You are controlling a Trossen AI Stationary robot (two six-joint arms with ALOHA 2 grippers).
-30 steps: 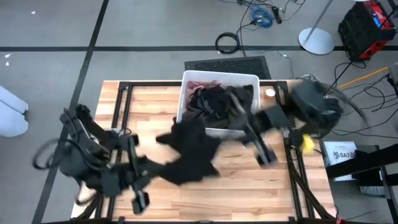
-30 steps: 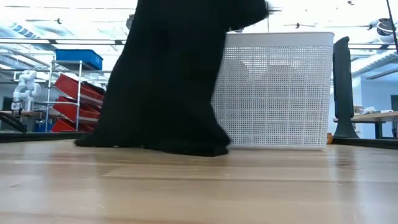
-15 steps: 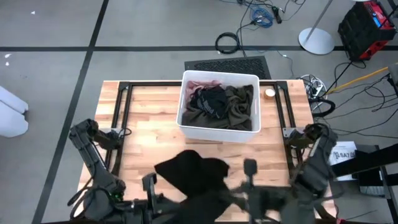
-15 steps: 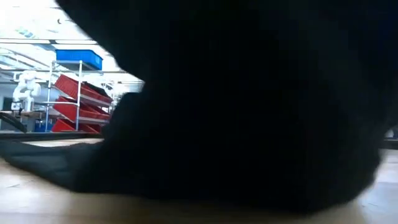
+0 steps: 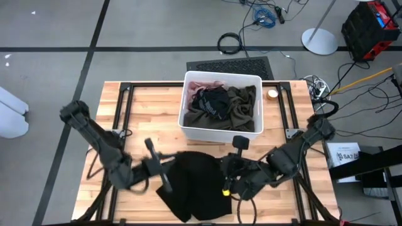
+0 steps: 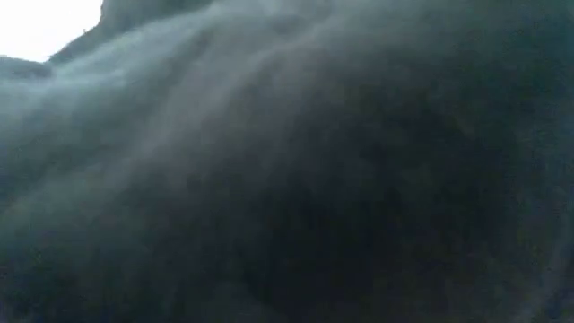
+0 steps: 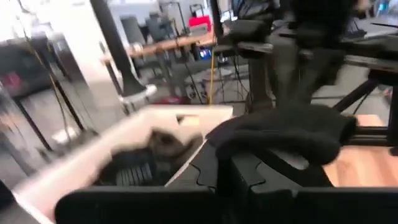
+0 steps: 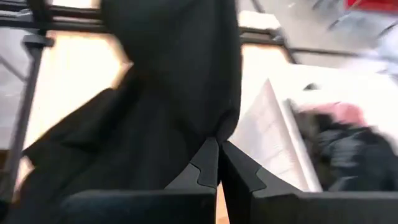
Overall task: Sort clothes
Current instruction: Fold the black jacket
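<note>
A black garment (image 5: pixel 196 188) hangs in the air over the front part of the table, between my two grippers. It fills the low view (image 6: pixel 287 179). My left gripper (image 5: pixel 166 181) is at its left side and my right gripper (image 5: pixel 226 182) at its right side. Both are shut on it. The white bin (image 5: pixel 188 122) stands at the far middle. It holds a black piece (image 5: pixel 210 100), an olive-green one (image 5: pixel 242 103) and a pink one (image 5: pixel 204 83). Beige and teal garments do not show. My left gripper holds a fold of the black garment (image 7: pixel 280 134) at its fingertips (image 7: pixel 214 165); the cloth bulges over and past them. My right gripper pinches the black garment's edge (image 8: pixel 214 127) between its two fingertips (image 8: pixel 208 155). The cloth spreads slack beyond them toward the table.
The bin's white wall shows close ahead in both wrist views (image 7: pixel 124 146) (image 8: pixel 267 143). Black frame rails (image 5: pixel 122 119) run along the table's left and right sides. Bare wood (image 5: pixel 151 119) lies left of the bin.
Both grippers have swung fast from beside the bin toward the table's near edge with the black garment, then come back a little. The garment, which hung in front of the bin, now hangs from my raised grippers over the front part of the table and covers the low camera.
</note>
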